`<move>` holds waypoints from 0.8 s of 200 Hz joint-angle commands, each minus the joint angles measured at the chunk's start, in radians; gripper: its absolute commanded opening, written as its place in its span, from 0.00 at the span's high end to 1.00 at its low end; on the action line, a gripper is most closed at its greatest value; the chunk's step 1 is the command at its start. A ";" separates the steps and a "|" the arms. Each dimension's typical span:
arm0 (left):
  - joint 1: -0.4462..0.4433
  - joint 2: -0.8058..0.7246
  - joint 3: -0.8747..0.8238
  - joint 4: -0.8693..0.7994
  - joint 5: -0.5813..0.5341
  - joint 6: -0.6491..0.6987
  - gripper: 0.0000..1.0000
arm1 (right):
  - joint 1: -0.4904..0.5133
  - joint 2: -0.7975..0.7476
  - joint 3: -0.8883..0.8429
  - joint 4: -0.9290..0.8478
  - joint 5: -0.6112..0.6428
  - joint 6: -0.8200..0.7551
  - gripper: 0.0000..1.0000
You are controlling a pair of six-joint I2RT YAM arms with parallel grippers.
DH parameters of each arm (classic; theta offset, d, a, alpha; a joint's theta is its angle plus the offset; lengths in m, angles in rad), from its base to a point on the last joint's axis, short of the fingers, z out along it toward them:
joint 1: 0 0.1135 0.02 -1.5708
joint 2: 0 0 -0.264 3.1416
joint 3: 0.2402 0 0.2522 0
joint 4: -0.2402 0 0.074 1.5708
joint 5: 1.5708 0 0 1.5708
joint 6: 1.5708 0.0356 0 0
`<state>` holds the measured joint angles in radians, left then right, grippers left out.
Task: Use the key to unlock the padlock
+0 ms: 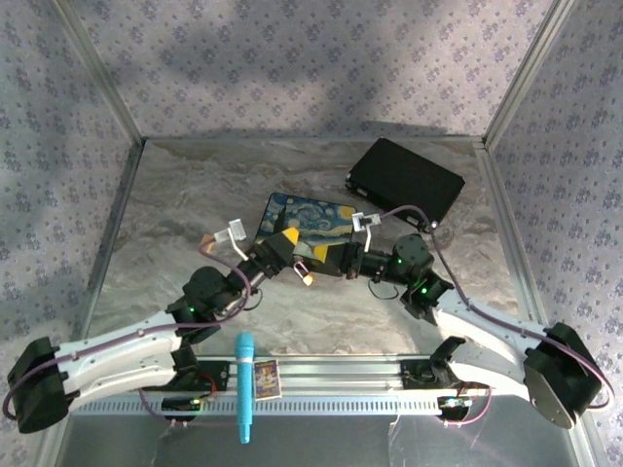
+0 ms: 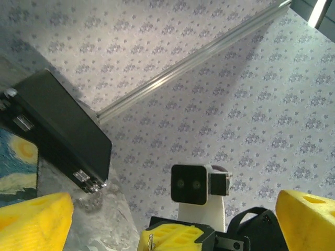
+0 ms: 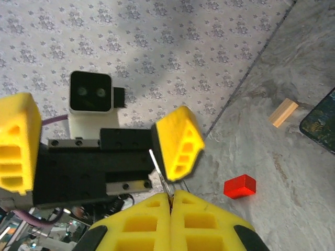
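Pinching the key [image 3: 163, 182] in jaws pressed flat together, the right gripper [image 3: 170, 198] holds the thin silvery sliver upright, raised above the marble table [image 1: 175, 195]. It faces the left gripper [image 1: 283, 243], whose jaws stand wide with nothing between them. The two tools meet nose to nose over the near edge of the Starry Night box [image 1: 311, 216]. The padlock can be seen close by the two tools. By this showing, the key is in hand but not yet in the lock. The next move calls for the free gripper to steady the padlock, so the slender blade can be lined up squarely with the keyhole.
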<state>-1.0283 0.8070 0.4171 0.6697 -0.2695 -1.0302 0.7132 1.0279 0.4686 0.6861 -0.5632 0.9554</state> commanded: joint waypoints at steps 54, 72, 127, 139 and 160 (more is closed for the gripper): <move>0.008 -0.033 0.117 -0.521 -0.134 0.005 0.00 | -0.005 -0.043 0.014 -0.351 0.141 -0.118 1.00; 0.012 0.038 0.183 -0.722 -0.174 -0.021 0.05 | -0.006 -0.051 0.024 -0.531 0.263 -0.164 1.00; 0.020 0.254 0.108 -0.593 -0.091 -0.114 0.29 | 0.024 -0.050 -0.074 -0.523 0.315 -0.174 1.00; 0.019 0.309 0.114 -0.584 -0.073 -0.124 0.30 | 0.030 -0.051 -0.083 -0.529 0.325 -0.177 1.00; 0.019 0.416 0.175 -0.668 -0.068 -0.148 0.30 | 0.034 -0.051 -0.102 -0.528 0.332 -0.175 1.00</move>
<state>-1.0115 1.1435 0.5396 0.0296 -0.3637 -1.1294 0.7387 0.9943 0.3855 0.1844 -0.2722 0.8024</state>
